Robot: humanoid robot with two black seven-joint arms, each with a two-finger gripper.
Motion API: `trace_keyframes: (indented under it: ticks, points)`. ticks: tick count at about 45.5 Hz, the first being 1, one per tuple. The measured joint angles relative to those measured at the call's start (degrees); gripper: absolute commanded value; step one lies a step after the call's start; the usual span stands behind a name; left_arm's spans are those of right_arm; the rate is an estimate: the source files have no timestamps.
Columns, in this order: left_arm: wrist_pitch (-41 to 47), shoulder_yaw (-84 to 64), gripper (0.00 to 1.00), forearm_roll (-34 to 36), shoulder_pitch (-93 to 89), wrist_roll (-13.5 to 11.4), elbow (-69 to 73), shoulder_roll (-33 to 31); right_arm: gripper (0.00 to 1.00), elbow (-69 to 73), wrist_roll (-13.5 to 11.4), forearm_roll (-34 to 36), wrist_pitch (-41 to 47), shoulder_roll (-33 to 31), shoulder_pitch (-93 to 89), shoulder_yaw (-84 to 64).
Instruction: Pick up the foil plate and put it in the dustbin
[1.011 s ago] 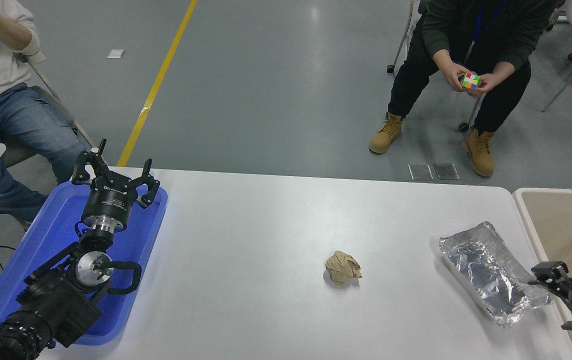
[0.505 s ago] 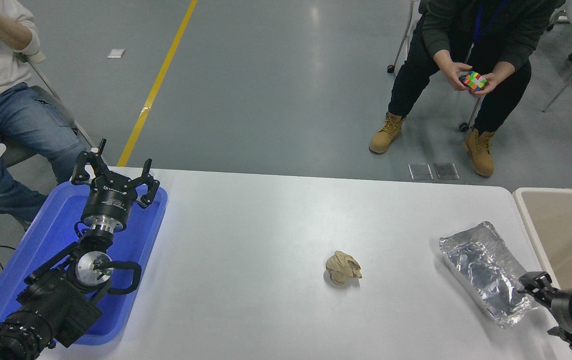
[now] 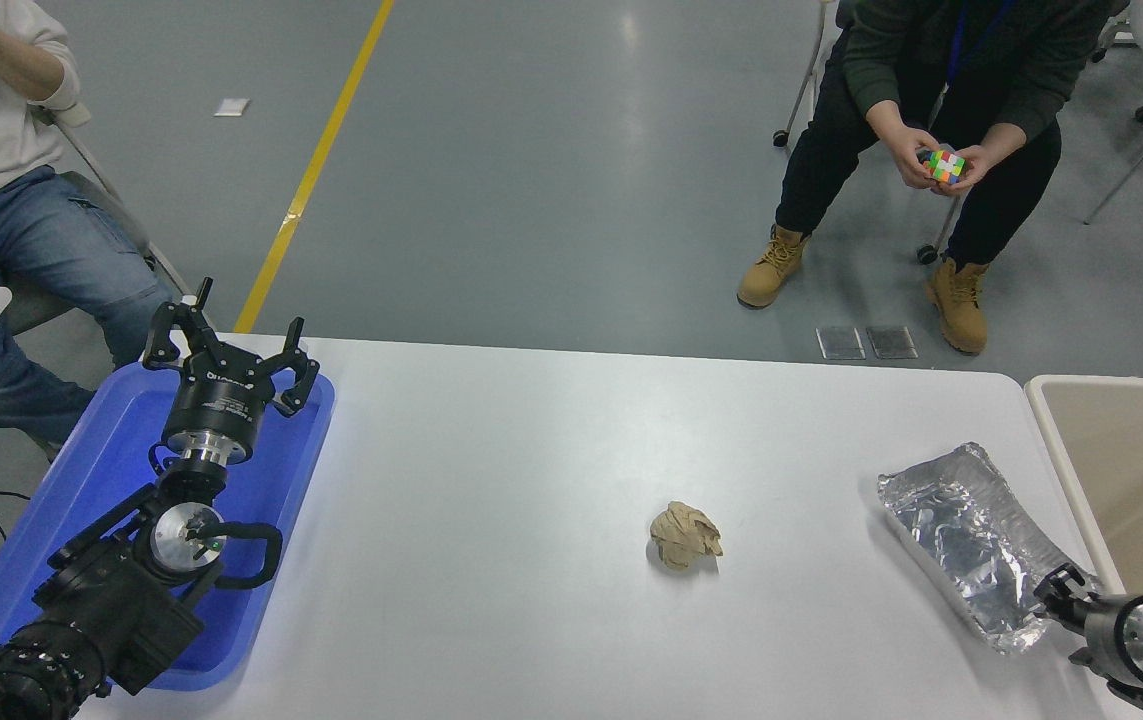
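Note:
The foil plate (image 3: 971,540), shiny, crinkled and oblong, lies near the table's right edge. Just right of it stands the dustbin (image 3: 1059,440), beige with a pale rim and partly cut off by the picture's edge. My right gripper (image 3: 1067,622) comes in low from the bottom right corner with its fingers closing, right at the plate's near right corner. I cannot tell if it touches the foil. My left gripper (image 3: 231,352) is parked open above the blue tray at the left.
A crumpled tan paper ball (image 3: 685,536) lies mid-table, left of the plate. The blue tray (image 3: 303,470) sits at the table's left end under the left arm. Two people sit beyond the far side, one turning a colour cube (image 3: 946,166).
My right gripper has dropped lower at the plate's near right corner. The plate, paper ball and left arm stayed put.

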Motion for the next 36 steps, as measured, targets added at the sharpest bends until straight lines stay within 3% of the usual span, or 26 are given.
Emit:
trace_keyframes:
  ticks: [13,36]
  points:
    - [0.0,0.0,1.0,0.0,0.0,0.0,0.0,0.0,0.0,-0.05,0.01,-0.71,-0.84,0.53,-0.43,0.08]
    - [0.0,0.0,1.0,-0.02,0.0,0.0,-0.03,0.0,0.0,1.11,-0.06,-1.02,-0.55,-1.27,2.94,-1.34]
